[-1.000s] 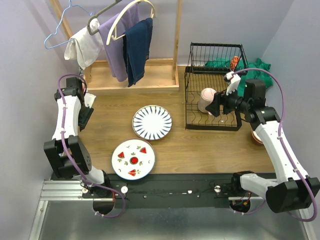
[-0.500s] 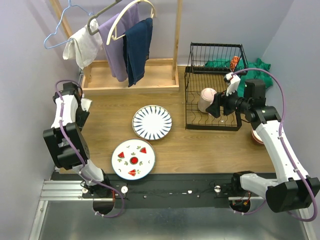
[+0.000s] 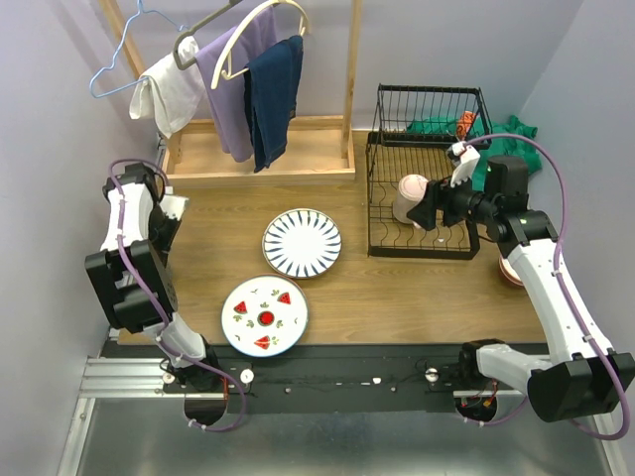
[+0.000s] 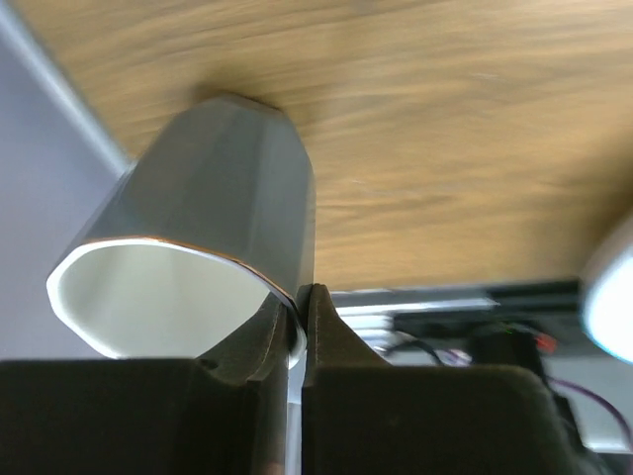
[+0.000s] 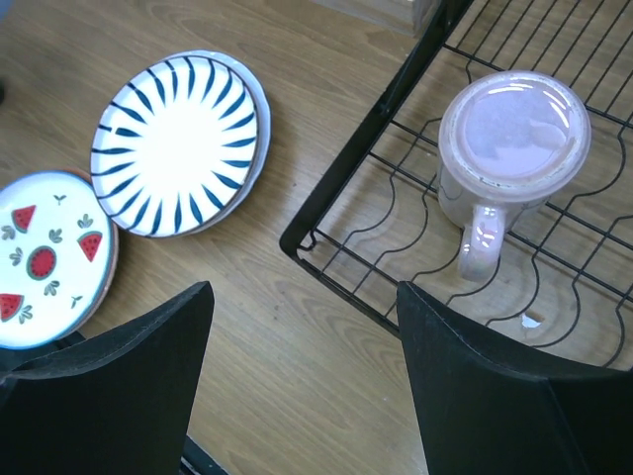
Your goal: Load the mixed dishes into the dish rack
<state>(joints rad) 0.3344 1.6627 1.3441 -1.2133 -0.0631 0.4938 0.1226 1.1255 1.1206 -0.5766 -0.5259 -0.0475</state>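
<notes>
My left gripper [image 4: 302, 297] is shut on the rim of a grey faceted cup [image 4: 227, 188] with a white inside, held at the table's far left [image 3: 171, 206]. My right gripper [image 5: 302, 297] is open and empty, hovering at the black wire dish rack [image 5: 366, 129], which also shows in the top view [image 3: 369, 198]. The pale purple mug [image 5: 512, 139] stands upside down on the rack's lower tier [image 3: 410, 195]. The blue-striped plate [image 3: 302, 242] and the fruit plate [image 3: 264, 315] lie on the wood table; both show in the right wrist view [image 5: 178, 143] [image 5: 45, 262].
A wooden clothes stand [image 3: 258, 159] with hanging garments stands at the back left. A green cloth [image 3: 511, 134] with an orange item [image 3: 464, 124] lies behind the rack. A red bowl [image 3: 511, 275] sits partly hidden under my right arm. Walls close in on both sides.
My left arm has lowered a little beside the left wall, and its gripper with the grey cup has shifted slightly. My right arm and the dishes have not moved.
</notes>
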